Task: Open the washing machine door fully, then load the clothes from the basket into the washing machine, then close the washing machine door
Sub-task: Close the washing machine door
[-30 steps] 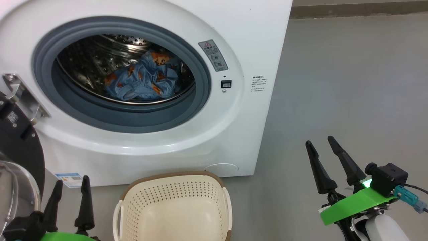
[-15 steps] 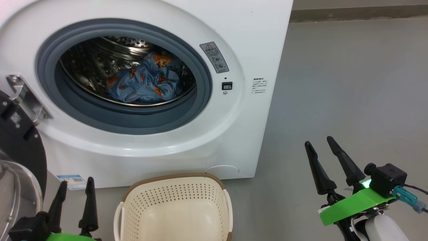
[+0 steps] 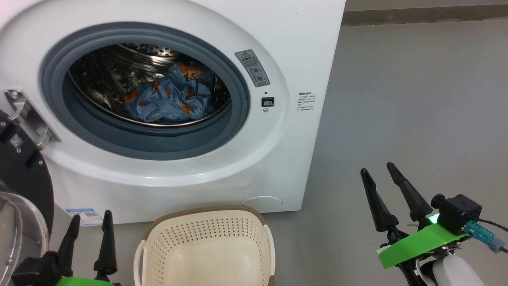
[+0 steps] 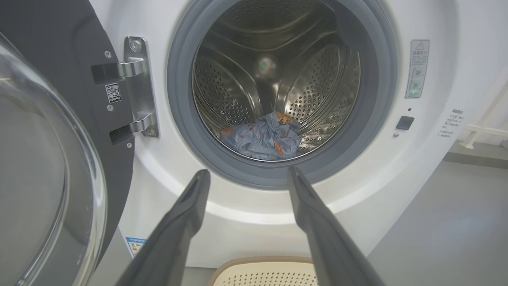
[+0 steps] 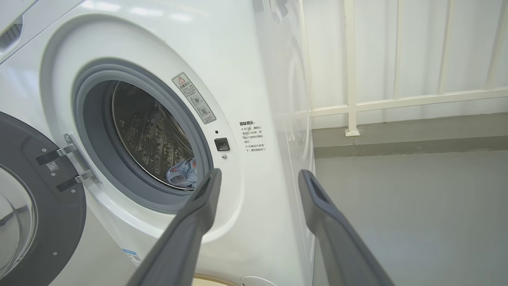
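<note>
The white washing machine (image 3: 301, 43) stands with its door (image 3: 22, 178) swung open to the left, black rim and glass bowl facing out. Light blue clothes (image 3: 166, 97) with orange figures lie in the steel drum, also in the left wrist view (image 4: 264, 137) and the right wrist view (image 5: 183, 176). The cream basket (image 3: 206, 246) sits on the floor below the opening with nothing visible inside. My left gripper (image 3: 91, 216) is open at the lower left, between door and basket. My right gripper (image 3: 377, 169) is open over the bare floor right of the machine.
Grey floor (image 3: 416, 99) stretches to the right of the machine. A white railing (image 5: 397, 103) and a low kerb run behind it. The open door's metal hinge (image 4: 139, 87) sits at the left of the drum opening.
The head view wobbled slightly. My left gripper has drifted a little rightward. The right gripper, clothes and basket stay as they were.
</note>
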Available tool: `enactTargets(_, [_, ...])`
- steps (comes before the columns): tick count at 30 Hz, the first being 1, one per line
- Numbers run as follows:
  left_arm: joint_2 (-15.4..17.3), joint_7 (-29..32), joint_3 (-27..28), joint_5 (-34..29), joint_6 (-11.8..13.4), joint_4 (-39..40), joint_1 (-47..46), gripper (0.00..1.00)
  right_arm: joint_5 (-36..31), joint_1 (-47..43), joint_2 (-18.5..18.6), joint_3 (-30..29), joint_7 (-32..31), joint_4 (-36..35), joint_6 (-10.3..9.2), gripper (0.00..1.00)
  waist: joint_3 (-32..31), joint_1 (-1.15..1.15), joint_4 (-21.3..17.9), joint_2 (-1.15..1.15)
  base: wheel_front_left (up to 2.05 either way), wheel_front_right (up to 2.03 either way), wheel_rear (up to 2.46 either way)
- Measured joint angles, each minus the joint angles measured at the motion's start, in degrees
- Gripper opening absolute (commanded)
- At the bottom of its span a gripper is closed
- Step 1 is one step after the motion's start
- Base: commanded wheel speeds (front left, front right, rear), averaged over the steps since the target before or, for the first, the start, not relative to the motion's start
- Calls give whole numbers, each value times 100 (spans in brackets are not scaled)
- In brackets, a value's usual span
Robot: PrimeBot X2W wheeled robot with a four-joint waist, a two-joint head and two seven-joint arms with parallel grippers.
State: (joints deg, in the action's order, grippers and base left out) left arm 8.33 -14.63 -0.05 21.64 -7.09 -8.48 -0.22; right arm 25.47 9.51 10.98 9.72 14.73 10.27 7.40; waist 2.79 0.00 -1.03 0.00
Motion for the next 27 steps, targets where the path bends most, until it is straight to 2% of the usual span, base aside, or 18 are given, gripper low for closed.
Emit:
enactTargets(14, [-63,0,82,-13,-25,9,0,100,0,-1,16,15,0,13,0,100,-22,0,-29,0,-17,17,0])
enactTargets(20, [-63,0,85,-13,-25,36,0,100,0,-1,20,20,0,13,0,100,-20,0,-33,0,-121,120,1])
enactTargets(27, [-67,0,99,-16,-25,103,0,100,1,-1,20,12,0,13,0,100,-5,0,-31,0,-195,193,2])
